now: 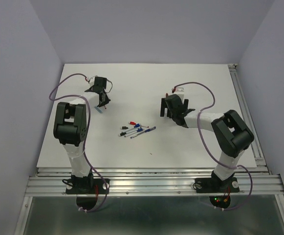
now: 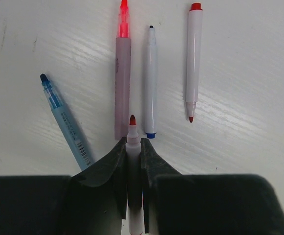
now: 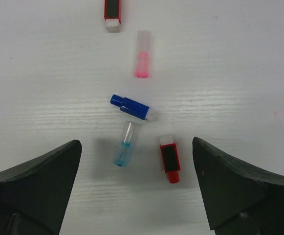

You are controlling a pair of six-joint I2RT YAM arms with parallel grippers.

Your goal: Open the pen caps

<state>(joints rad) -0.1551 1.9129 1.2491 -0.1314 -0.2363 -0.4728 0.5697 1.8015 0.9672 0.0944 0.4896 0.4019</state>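
In the left wrist view my left gripper [image 2: 133, 142] is shut on a white pen [image 2: 133, 129] whose bare red tip sticks out past the fingers. In front of it lie a blue translucent pen [image 2: 63, 120], a pink highlighter [image 2: 122, 83], a white pen with a blue end [image 2: 150, 83] and a white pen with red ends [image 2: 193, 58], all uncapped. My right gripper [image 3: 136, 147] hangs open over loose pen caps: a red one [image 3: 169, 159], a clear blue-tinted one [image 3: 125, 145], a dark blue one [image 3: 132, 106], a clear pink one [image 3: 143, 54] and another red one [image 3: 112, 10].
From above, the left gripper [image 1: 102, 102] is at the back left of the white table [image 1: 205, 147] and the right gripper [image 1: 173, 111] at the middle right. Several more pens [image 1: 137, 129] lie in a cluster between the arms. A metal rail [image 1: 247, 112] runs along the right edge.
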